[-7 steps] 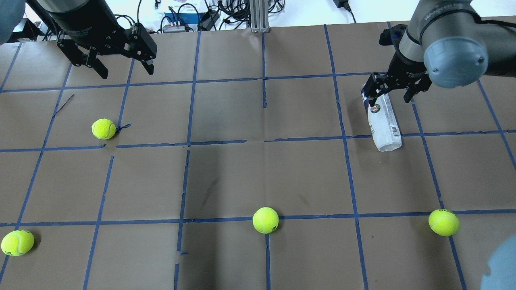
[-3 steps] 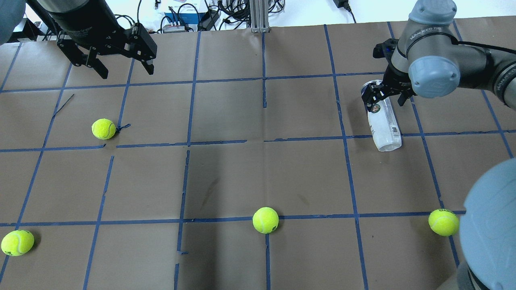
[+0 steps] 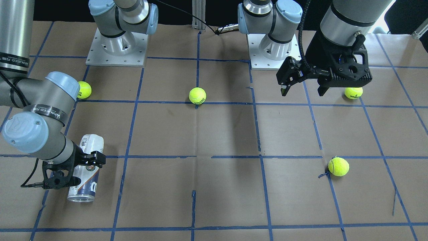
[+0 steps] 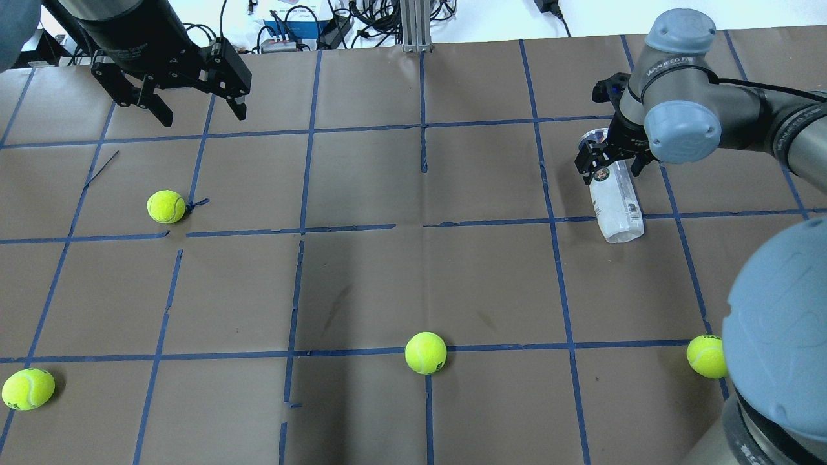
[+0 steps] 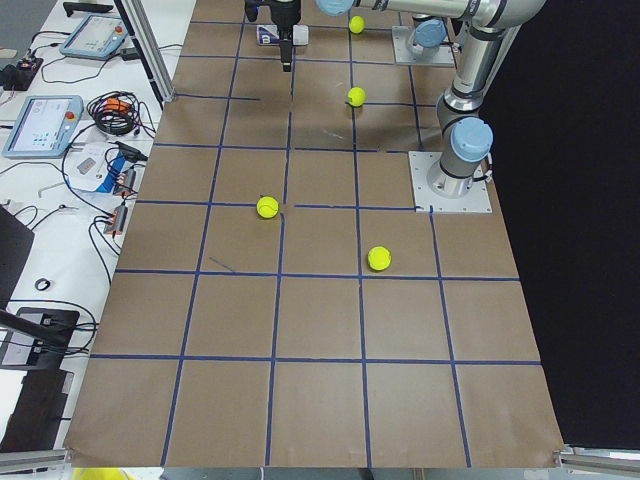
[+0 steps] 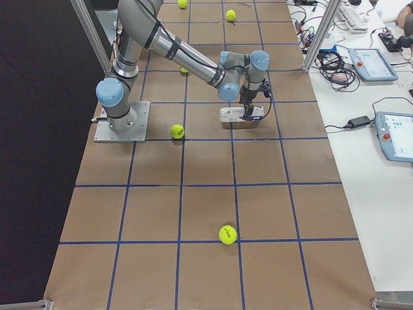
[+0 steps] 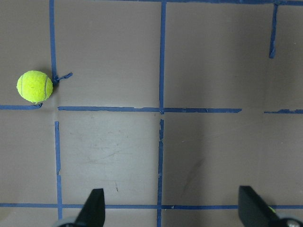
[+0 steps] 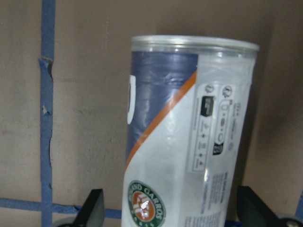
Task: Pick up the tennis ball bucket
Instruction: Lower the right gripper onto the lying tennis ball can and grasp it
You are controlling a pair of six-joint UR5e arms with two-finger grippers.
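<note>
worktop (image 4: 362, 181): flat surface covered in brown paper and crossed by a blue tape grid (image 4: 258, 134). Clock directions are read from its middle in the overhead view, with 12 at the far edge.
left tool (image 4: 202, 116): black two-finger tool, hanging above the worktop at 10 o'clock. Its fingers (image 7: 94, 210) are spread wide with nothing between them.
tennis balls (image 4: 166, 206): five yellow-green felt spheres lying well apart. The first is at 9 o'clock, a second ball (image 4: 28, 389) at 8 o'clock, a third ball (image 4: 426, 353) at 6 o'clock. A fourth ball (image 4: 706, 356) at 4 o'clock is partly hidden behind the right arm (image 4: 775, 323).
tube (image 4: 617, 203): slim clear plastic cylinder with a white and navy label, barcode and round emblem. It lies on its side on the worktop at 3 o'clock, its length running roughly from 12 to 6 o'clock.
right tool (image 4: 608, 166): black two-finger tool, down over the tube's 12 o'clock half. Its fingers (image 8: 92, 210) are apart, one on each side of the tube and not clamped on it.
</note>
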